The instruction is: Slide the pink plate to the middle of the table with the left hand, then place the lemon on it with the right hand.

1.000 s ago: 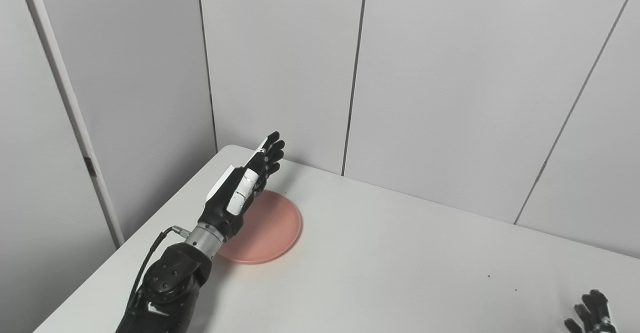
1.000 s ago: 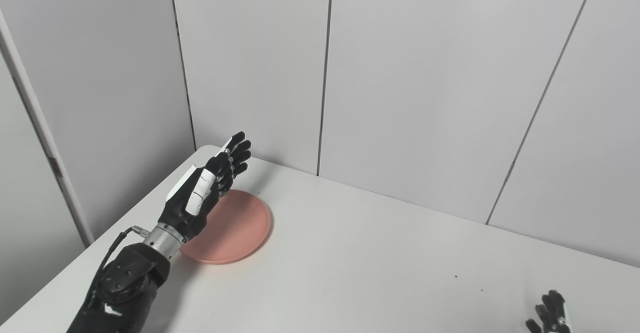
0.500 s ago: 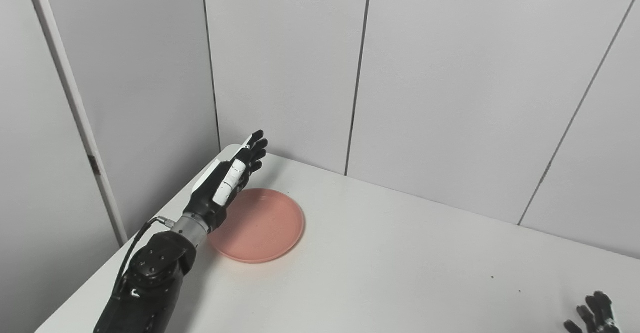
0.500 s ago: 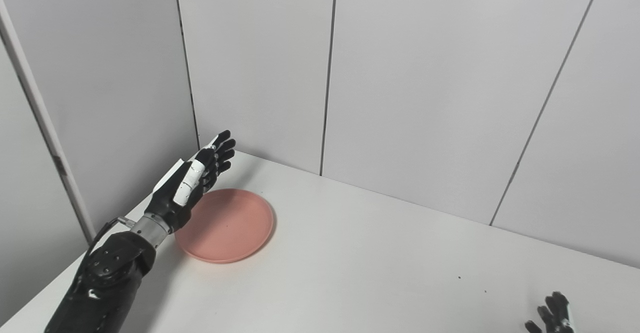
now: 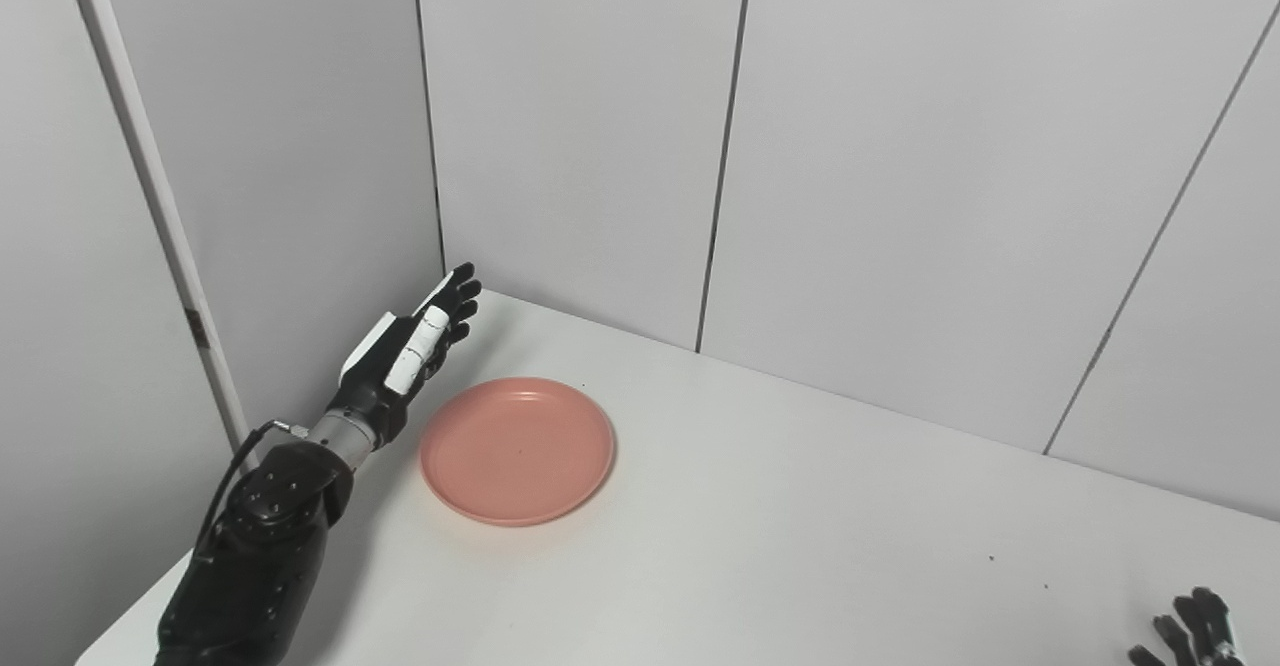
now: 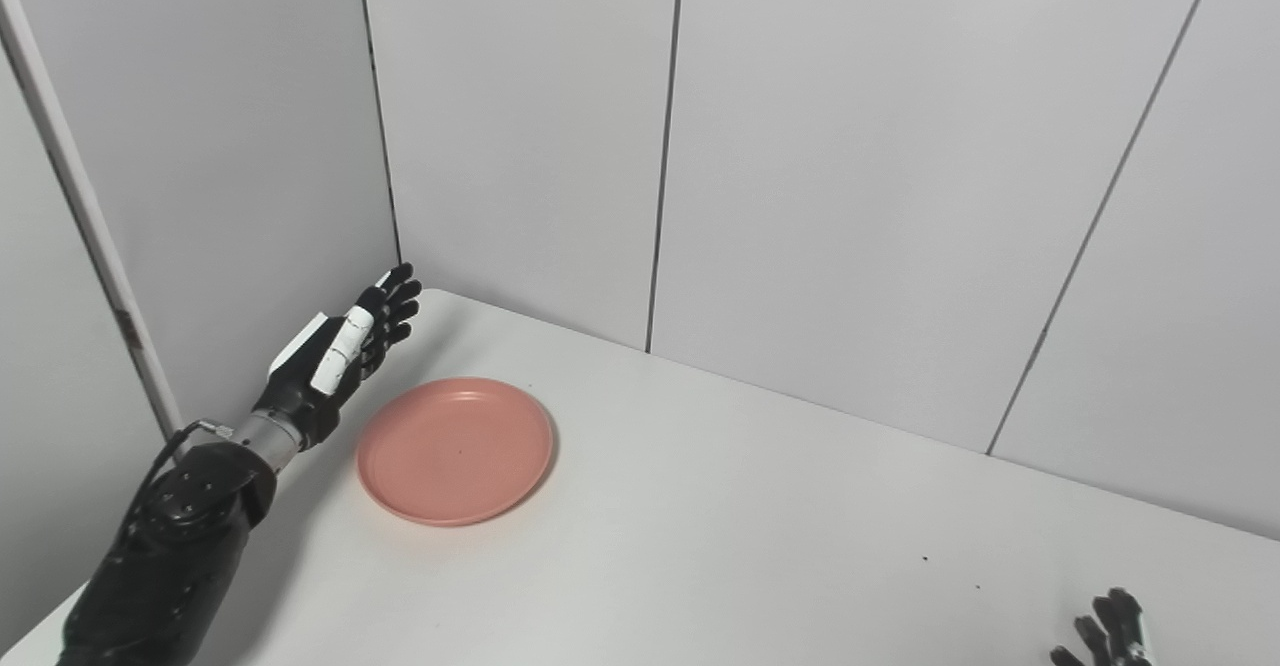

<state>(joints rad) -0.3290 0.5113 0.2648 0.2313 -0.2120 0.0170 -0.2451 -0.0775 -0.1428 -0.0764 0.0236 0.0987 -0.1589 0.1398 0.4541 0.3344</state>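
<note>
A round pink plate [image 5: 517, 449] lies flat on the white table [image 5: 800, 526] near its far left corner. My left hand [image 5: 410, 346] hovers just left of the plate, edge-on with fingers stretched out toward the wall, open and holding nothing. A small gap separates it from the plate's rim. Only the fingertips of my right hand [image 5: 1195, 631] show at the bottom right corner, spread apart; the rest is cut off by the frame. No lemon is visible in either view.
Grey wall panels [image 5: 900, 146] close off the table at the back and on the left. The table's left edge [image 5: 300, 466] runs right beside my left forearm.
My left hand has moved left off the plate, which now lies fully uncovered. The camera has shifted slightly. The right hand stays at the bottom right.
</note>
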